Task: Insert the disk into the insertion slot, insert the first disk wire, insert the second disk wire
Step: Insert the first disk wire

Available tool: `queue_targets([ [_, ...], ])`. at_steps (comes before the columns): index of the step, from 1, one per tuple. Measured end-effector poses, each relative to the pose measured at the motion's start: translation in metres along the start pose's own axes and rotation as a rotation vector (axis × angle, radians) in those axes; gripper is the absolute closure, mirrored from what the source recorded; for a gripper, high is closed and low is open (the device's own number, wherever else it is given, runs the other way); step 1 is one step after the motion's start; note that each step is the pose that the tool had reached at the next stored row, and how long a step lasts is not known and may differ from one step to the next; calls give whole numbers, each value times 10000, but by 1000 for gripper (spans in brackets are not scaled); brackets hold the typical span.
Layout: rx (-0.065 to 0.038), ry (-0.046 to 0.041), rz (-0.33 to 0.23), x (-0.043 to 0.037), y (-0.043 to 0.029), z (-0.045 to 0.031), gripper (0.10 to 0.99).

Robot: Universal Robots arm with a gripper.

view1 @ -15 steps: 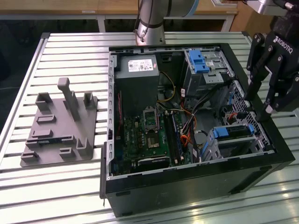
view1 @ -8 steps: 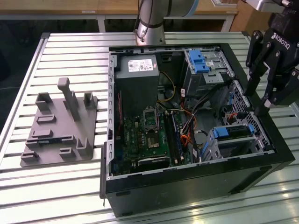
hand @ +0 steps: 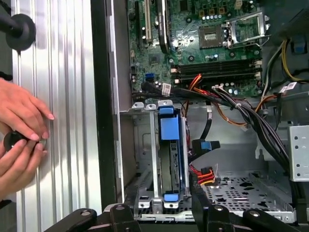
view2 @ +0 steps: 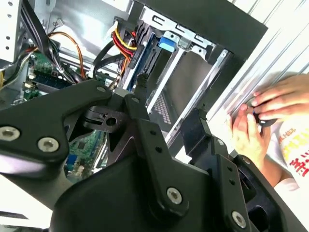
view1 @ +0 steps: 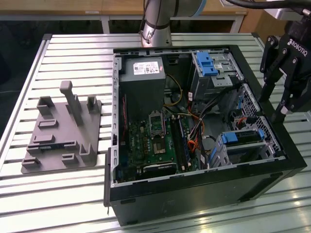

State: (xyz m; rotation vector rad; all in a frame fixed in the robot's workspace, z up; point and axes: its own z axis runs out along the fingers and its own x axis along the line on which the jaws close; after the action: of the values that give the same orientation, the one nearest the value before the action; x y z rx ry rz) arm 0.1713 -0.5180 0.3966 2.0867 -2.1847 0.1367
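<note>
1. Blue plastic framed the disk (hand: 171, 162). It stood on edge inside the insertion slot (hand: 142, 164), in the corner of the computer case (view1: 194, 194) nearest the gripper. You can take it as seated, or very nearly; that is a judgement.
2. Gripper (view1: 273, 108) hung just outside that corner of the case, above its rim. Its jaws were spread wide with nothing between them. In the first wrist view its fingers (hand: 212, 217) sat well apart and clear of the slot.
3. Handling, for your reference: the disk was judged dense, rigid and shock-sensitive, with slick flat metal faces. If you must touch it, take the blue carrier by its end tab or side rails, not the metal faces. Push straight along the cage.
4. Wires: a blue-ended data lead (hand: 205, 145) and a red-yellow-black power lead (hand: 205, 173) lay inside the case, just beside the disk. You could not tell from these views whether either was plugged in. Both were judged light and limp along the run, stiff only at the plug. Hold the plug body, not the cable.
5. A person's hands (hand: 19, 140) rested on the slatted table (view1: 73, 194) just outside the case wall, near the slot, around a small dark object. Mind them.
</note>
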Motion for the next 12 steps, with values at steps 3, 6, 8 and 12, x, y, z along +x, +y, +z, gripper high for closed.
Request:
queue_targets([
  [3,28,-2,-187,-5,-1,33,545],
  [6,36,-18,-252,-9,-1,62,675],
  [8,39,-24,-272,-12,-1,83,737],
  [12,41,-36,-284,-23,-2,123,737],
])
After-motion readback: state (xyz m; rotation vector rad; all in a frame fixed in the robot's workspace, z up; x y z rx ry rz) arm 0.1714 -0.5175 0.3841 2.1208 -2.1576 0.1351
